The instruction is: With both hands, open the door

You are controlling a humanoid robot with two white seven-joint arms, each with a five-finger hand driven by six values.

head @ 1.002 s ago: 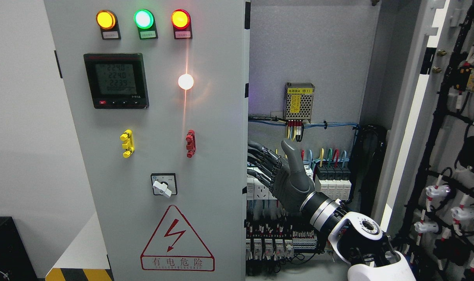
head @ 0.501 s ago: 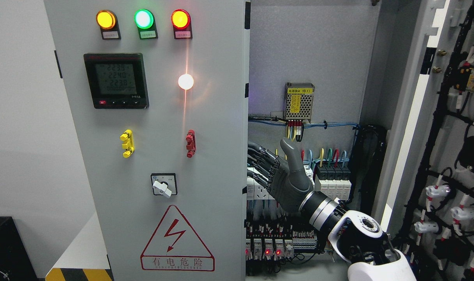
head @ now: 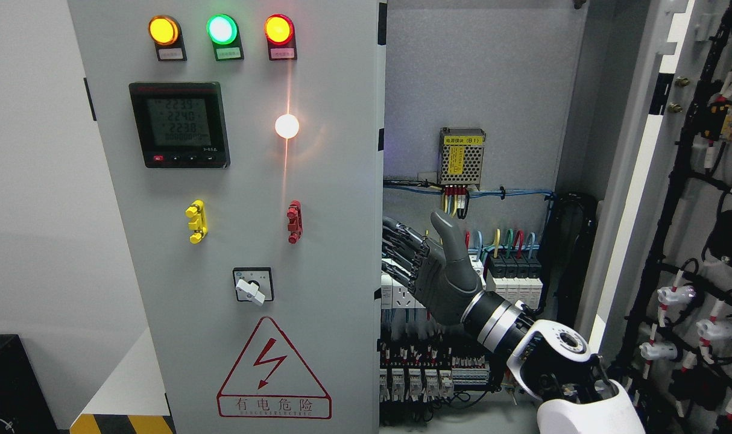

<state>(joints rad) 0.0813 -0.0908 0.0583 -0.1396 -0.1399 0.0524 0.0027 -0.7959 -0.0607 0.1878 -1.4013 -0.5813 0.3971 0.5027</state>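
Right hand (head: 441, 274) reaches into the open cabinet, fingers (head: 402, 250) stretched flat and hooked behind the free edge of the left door (head: 318, 241), holding nothing, likely to push it outward; right door (head: 637, 181), far side, already swung wide.

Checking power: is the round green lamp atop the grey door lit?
On: the round green lamp glows brightly on the grey door.
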